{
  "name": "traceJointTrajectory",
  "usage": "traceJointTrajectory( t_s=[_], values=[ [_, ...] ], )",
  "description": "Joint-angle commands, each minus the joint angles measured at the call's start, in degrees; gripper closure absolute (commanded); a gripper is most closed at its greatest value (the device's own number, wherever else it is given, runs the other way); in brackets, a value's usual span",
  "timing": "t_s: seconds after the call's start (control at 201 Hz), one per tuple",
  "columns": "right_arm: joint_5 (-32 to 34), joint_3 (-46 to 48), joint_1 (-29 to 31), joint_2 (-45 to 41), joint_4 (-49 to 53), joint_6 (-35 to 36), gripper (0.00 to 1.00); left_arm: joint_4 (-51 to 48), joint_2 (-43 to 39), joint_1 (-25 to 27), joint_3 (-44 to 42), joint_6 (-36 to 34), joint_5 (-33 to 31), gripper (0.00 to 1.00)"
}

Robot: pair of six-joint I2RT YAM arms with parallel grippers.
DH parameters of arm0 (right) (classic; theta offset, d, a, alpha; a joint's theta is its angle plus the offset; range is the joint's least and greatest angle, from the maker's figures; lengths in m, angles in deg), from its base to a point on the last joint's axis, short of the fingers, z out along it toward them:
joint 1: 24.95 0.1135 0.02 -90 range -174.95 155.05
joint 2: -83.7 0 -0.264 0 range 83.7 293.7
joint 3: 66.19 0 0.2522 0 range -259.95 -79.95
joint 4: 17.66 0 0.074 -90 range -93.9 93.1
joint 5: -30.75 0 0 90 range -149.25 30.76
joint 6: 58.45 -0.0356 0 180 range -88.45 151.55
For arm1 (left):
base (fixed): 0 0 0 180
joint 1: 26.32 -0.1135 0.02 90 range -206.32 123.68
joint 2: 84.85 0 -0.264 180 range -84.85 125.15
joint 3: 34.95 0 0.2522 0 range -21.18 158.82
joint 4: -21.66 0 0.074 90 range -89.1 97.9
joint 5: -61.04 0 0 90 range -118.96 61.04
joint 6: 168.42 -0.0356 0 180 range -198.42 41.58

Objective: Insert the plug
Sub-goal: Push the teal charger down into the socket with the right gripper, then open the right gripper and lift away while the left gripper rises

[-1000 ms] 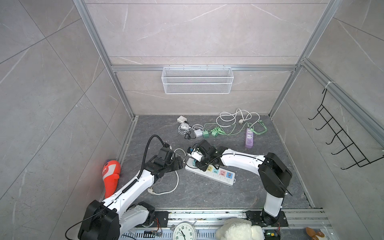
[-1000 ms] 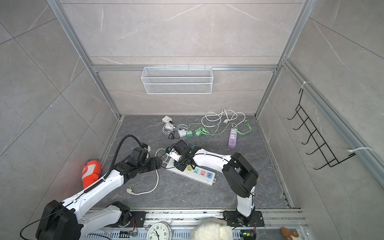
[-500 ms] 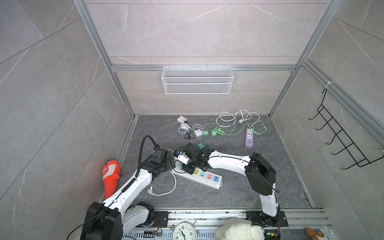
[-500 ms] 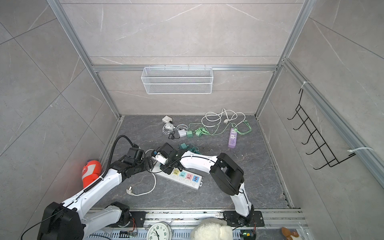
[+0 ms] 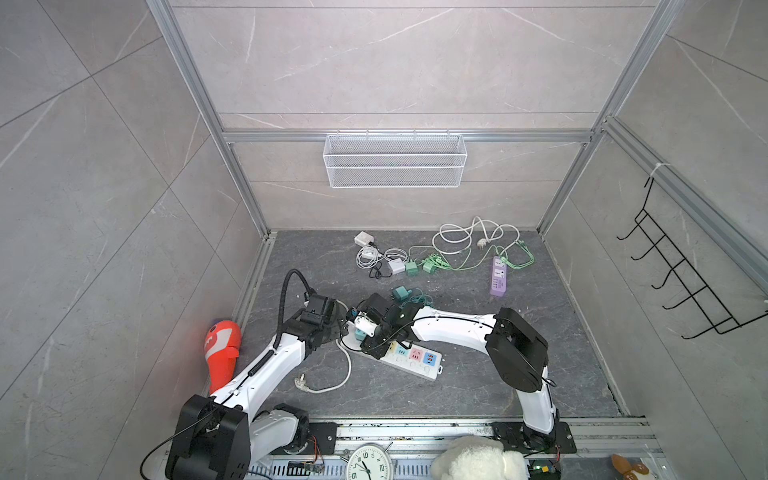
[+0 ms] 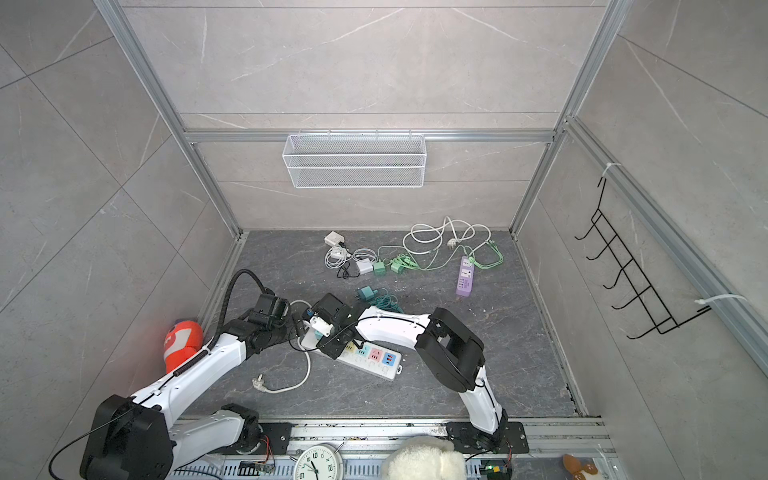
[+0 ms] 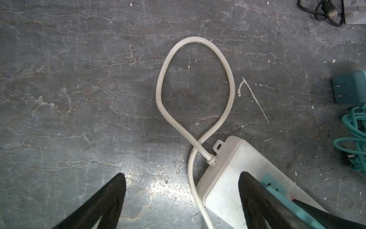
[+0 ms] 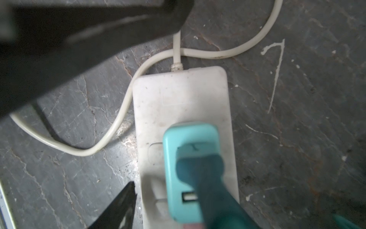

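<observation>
Setting: grey tiled walls (image 5: pixel 395 62) close in a dark, veined stone floor (image 5: pixel 457 395); two white-and-black arms (image 5: pixel 453 332) reach in from its front edge.
Plug (image 8: pixel 190 138): pale teal, a rounded plastic block with one USB slot, sitting on the white power strip (image 5: pixel 415 356) at its cord end, about midway back on the floor, left of the middle.
Right gripper (image 5: pixel 368 337): over the plug, jaws parted; the one black fingertip (image 8: pixel 126 198) in its wrist view stands clear of the plug's side. A darker teal blur overlaps the plug; I cannot tell what it is.
Left gripper (image 7: pixel 181 178): jaws spread wide, holding nothing; one finger (image 7: pixel 107 198) above bare floor, one above the strip's cord end, just beside the plug.
Wrist views only: the strip's thick white cord (image 7: pixel 195 39) crossing itself in one loop; a small mounting tab (image 7: pixel 218 144); white paint flecks (image 7: pixel 243 85) on the floor.
Top views only: four coloured socket panels (image 6: pixel 376 355) on the strip; one white mesh basket (image 5: pixel 395 160) on the back wall; one black wire hook rack (image 5: pixel 681 286) on the right wall.
Back edge: one purple strip (image 5: pixel 498 278), one coiled white cable (image 5: pixel 457 239), thin green cables (image 5: pixel 469 262), two green adapters (image 5: pixel 411 269), two white chargers (image 5: pixel 363 238); one dark teal adapter (image 5: pixel 401 293) nearer the arms.
</observation>
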Motion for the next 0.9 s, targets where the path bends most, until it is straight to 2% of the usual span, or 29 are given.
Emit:
traceJointTrajectory(
  t_s=[0.0, 0.189, 0.279, 0.443, 0.543, 0.632, 0.772, 0.891],
  values=[
    [-0.12, 1.38, 0.3, -3.94, 1.34, -1.28, 0.34, 0.4, -1.98, -0.25, 1.96, -0.92, -0.77, 0.08],
    [-0.28, 7.43, 0.32, -10.09, 1.06, -2.86, 0.33, 0.09, -6.06, -0.29, 2.52, -2.03, -4.13, 0.03],
    [-2.32, 11.03, 0.33, -13.62, 0.71, -3.75, 0.34, -0.29, -7.41, -0.5, 3.51, -3.34, -4.95, 0.02],
    [-3.64, 16.54, 0.32, -18.71, 1.34, -5.87, 0.35, -0.84, -4.74, -0.74, 7.31, -5.47, -5.32, 0.01],
    [-2.67, 19.55, 0.26, -22.9, 2.46, -7.26, 0.35, 2.63, -2.51, -0.7, 9.13, -9.34, -1.21, 0.02],
    [1.97, 20.77, -0.77, -26.12, 5.68, -10.26, 0.35, 5.21, 0.68, -0.36, 12.02, -15.15, 3.35, 0.02],
    [3.27, 21.89, -7.01, -30.3, 12.35, -15.53, 0.34, 8.01, 8.69, 0.83, 17.67, -20.65, 7.84, 0.02],
    [1.47, 24.61, -13.74, -35.83, 14.09, -19.29, 0.34, 8.9, 17.23, 3.57, 23.25, -24.81, 9.8, 0.02]
  ],
)
